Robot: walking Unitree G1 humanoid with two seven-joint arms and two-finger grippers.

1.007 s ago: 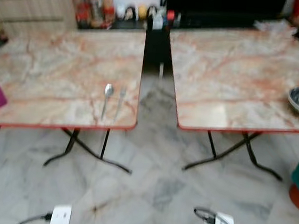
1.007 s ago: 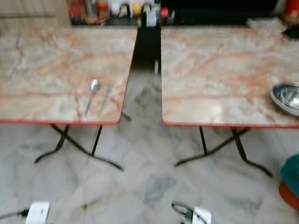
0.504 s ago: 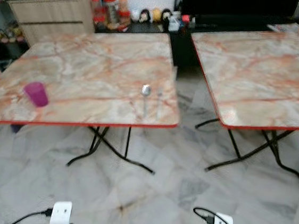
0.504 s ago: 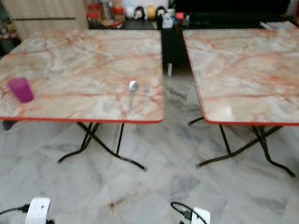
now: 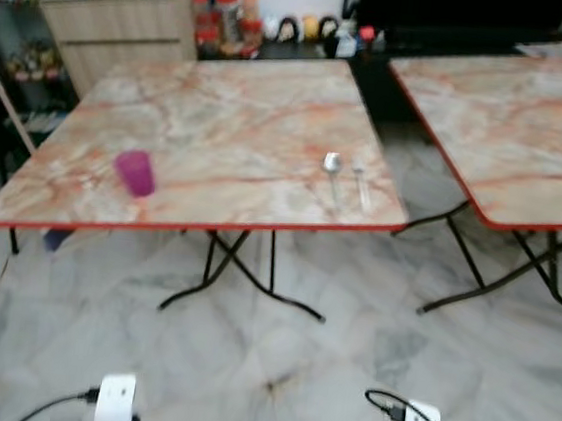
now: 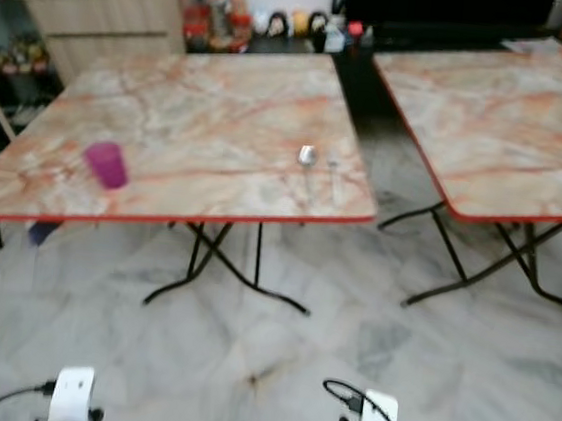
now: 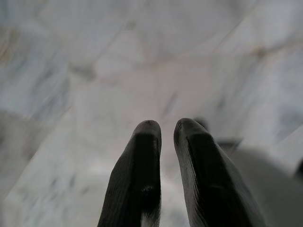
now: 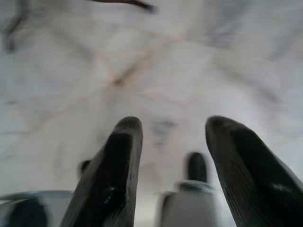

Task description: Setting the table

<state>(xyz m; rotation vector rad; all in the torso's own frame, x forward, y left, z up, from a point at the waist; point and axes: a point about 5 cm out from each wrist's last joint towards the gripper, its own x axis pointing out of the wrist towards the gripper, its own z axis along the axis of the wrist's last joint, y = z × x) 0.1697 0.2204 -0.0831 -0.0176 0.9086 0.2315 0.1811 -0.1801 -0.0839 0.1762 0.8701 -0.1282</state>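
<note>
You were on approach, nothing held: left gripper (image 7: 166, 130) nearly pressed together, right gripper (image 8: 174, 130) spread. Spoon (image 5: 333, 166) and fork (image 5: 361, 185) lay near table (image 5: 221, 114) edge, cup (image 5: 136, 172) well apart. Next: walk closer, reach.

Purple cup (image 5: 135, 172); red-edged, seemingly orange-veined marble table (image 5: 229, 135).

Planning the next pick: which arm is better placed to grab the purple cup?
Probably left. The purple cup stands on the table's left part; the right gripper is open, the left gripper nearly shut, both well above table height.
</note>
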